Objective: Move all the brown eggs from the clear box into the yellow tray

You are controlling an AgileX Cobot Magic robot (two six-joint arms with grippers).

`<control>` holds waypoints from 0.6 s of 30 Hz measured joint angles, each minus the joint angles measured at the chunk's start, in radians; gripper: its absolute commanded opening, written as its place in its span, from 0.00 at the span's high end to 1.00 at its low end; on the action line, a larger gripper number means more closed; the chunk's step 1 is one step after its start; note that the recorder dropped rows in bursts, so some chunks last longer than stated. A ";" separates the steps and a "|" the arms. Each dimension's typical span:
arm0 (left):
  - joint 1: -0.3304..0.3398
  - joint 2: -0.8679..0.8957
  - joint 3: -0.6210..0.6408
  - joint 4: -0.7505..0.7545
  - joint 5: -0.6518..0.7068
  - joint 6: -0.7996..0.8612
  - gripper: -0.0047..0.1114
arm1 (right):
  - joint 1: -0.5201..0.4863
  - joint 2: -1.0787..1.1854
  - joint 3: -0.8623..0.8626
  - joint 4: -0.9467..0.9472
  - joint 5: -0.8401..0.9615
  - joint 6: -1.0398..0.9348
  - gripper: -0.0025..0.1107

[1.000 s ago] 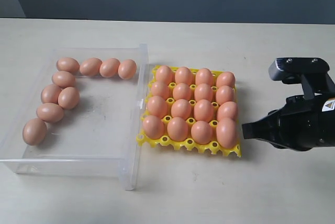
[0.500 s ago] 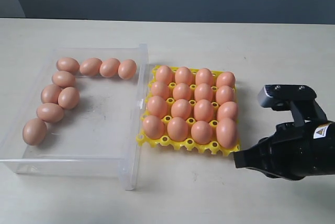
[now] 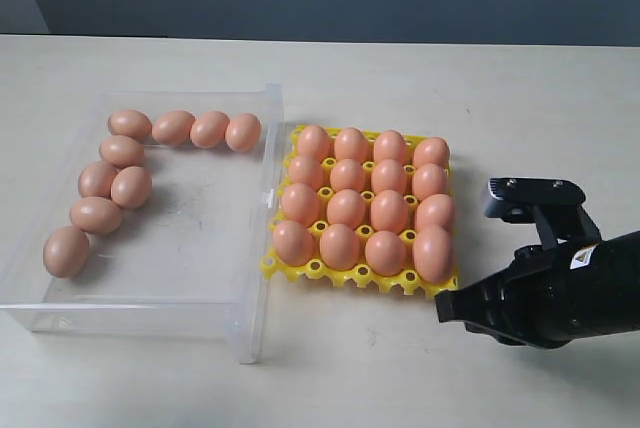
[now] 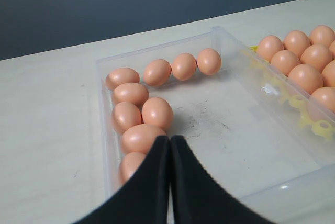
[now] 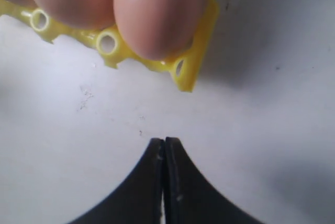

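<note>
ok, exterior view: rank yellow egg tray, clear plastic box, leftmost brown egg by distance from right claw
1. Yellow plastic egg tray, beside right claw.
2. Clear plastic box, left of tray.
3. Leftmost brown egg, box's left end.

Only the right hand [image 3: 440,308] has moved: a second ago its dark tip pointed at the right side of the yellow tray [image 3: 352,279], level with the tray's nearest row. Since then it has drawn back toward the near edge of the tabletop [image 3: 350,378] and slid a little leftward. Its tip now sits just off the tray's near right corner, and the arm behind it lies lower in the exterior view.
</note>
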State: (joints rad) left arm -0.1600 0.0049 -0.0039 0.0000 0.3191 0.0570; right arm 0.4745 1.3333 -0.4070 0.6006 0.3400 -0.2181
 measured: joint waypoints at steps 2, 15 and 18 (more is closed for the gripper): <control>0.000 0.000 0.000 0.000 0.000 0.000 0.96 | 0.000 0.017 0.000 0.005 -0.014 -0.002 0.98; 0.000 0.000 0.000 0.000 0.000 0.000 0.96 | 0.000 0.079 0.000 0.155 -0.116 -0.131 0.98; 0.000 0.000 0.000 0.000 0.000 0.000 0.96 | 0.000 0.079 0.000 0.165 -0.157 -0.145 0.98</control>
State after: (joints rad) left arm -0.1600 0.0049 -0.0039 0.0000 0.3191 0.0570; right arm 0.4745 1.4125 -0.4070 0.7656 0.1827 -0.3629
